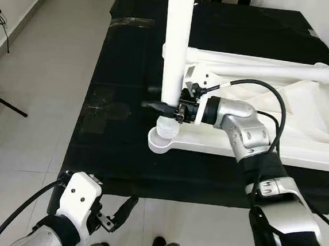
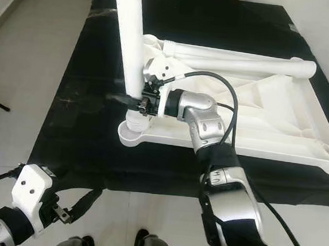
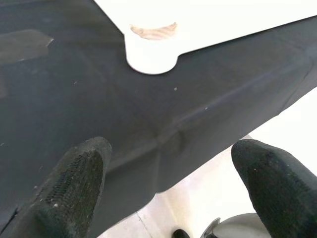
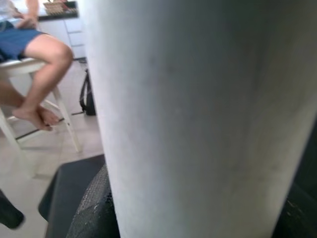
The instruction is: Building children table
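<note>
Right end effector (image 1: 165, 107) is pinching the upright white leg (image 1: 177, 43) just above the corner socket (image 1: 163, 141) of the upside-down tabletop (image 1: 302, 129). I'd keep it dead vertical over that socket while twisting. Left end effector (image 1: 116, 214) hangs spread, well short of the socket.

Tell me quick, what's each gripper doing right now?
Left gripper: open, holding nothing, above the black cloth's edge.
Right gripper: closed around the upright table leg.

You're looking at a pale tiled floor (image 1: 47, 78) and a table with a black cloth (image 1: 124, 125) spread across it. Cables (image 1: 1, 16) trail by the white wall; a seated person (image 4: 34, 44) shows behind.
</note>
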`<state>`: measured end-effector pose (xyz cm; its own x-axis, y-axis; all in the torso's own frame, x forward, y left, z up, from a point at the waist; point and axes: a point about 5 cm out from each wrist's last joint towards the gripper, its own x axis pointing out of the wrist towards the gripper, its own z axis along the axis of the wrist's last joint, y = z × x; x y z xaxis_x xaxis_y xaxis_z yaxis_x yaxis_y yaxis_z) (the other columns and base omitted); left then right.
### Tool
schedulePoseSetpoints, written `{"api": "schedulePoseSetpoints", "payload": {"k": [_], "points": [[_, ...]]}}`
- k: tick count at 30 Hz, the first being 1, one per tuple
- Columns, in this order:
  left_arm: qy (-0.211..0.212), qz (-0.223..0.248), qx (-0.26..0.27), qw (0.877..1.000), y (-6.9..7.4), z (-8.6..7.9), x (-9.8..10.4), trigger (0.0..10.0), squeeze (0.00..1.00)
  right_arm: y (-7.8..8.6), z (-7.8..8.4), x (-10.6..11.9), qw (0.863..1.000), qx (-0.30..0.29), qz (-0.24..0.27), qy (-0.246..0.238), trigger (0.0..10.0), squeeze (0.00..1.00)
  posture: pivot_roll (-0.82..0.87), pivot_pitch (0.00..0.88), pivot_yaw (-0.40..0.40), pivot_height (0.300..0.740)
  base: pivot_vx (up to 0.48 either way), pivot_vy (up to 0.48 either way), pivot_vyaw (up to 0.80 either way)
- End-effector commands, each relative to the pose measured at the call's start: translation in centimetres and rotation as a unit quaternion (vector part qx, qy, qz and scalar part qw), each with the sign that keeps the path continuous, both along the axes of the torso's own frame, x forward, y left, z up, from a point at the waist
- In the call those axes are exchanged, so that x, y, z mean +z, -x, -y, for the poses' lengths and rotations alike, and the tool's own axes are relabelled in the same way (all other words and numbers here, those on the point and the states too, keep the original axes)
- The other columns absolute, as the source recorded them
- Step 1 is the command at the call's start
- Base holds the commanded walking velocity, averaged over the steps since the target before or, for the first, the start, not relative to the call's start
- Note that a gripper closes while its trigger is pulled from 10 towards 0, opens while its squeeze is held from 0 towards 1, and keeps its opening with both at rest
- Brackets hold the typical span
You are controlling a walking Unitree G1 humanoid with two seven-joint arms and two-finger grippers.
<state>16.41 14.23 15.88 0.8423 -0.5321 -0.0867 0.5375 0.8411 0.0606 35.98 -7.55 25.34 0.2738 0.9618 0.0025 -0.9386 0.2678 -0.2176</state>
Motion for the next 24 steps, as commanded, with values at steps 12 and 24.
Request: {"api": "schedulePoseSetpoints", "payload": {"k": [12, 24], "points": [[0.006, 0.008, -0.006, 1.000, 0.5, 0.4, 0.1, 10.0, 0.00, 2.6, -1.5, -3.0, 0.993, 0.099, 0.003, 0.057, 10.0, 0.00, -0.18, 0.328, -0.089, 0.740, 0.000, 0.000, 0.00], [0.006, 0.012, -0.006, 1.000, 0.3, 0.4, 0.1, 10.0, 0.00, 1.2, -1.2, -3.3, 0.994, 0.036, 0.021, 0.099, 10.0, 0.00, -0.18, 0.332, -0.091, 0.740, 0.000, 0.000, 0.00]]}}
